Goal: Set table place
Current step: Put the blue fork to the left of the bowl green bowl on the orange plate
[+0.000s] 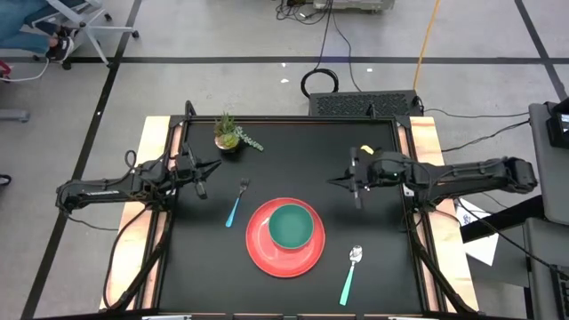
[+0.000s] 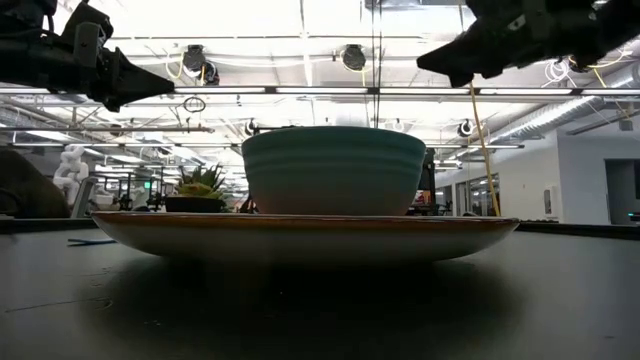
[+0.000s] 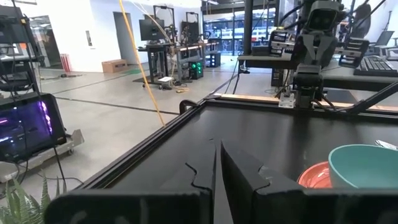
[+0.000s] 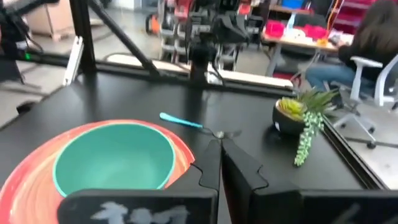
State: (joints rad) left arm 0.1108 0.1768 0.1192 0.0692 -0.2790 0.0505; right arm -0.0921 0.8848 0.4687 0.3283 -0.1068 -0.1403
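A teal bowl (image 1: 291,226) stands in a round red plate (image 1: 267,258) on the black table (image 1: 373,142), near its front middle. A fork (image 1: 236,203) with a light-teal handle lies flat to the left of the plate. A matching spoon (image 1: 351,274) lies to its right. My left gripper (image 1: 216,165) hovers shut at the table's left, above and beyond the fork. My right gripper (image 1: 332,182) hovers shut at the right, beyond the plate's far right. In the right wrist view the shut fingers (image 4: 219,142) point level, right of the bowl (image 4: 115,162), toward the fork (image 4: 186,121).
A small potted plant (image 1: 231,133) stands near the table's far edge, left of centre. Pale wooden strips (image 1: 156,151) run along both short sides. Bare black tabletop lies beyond the plate and at the far right.
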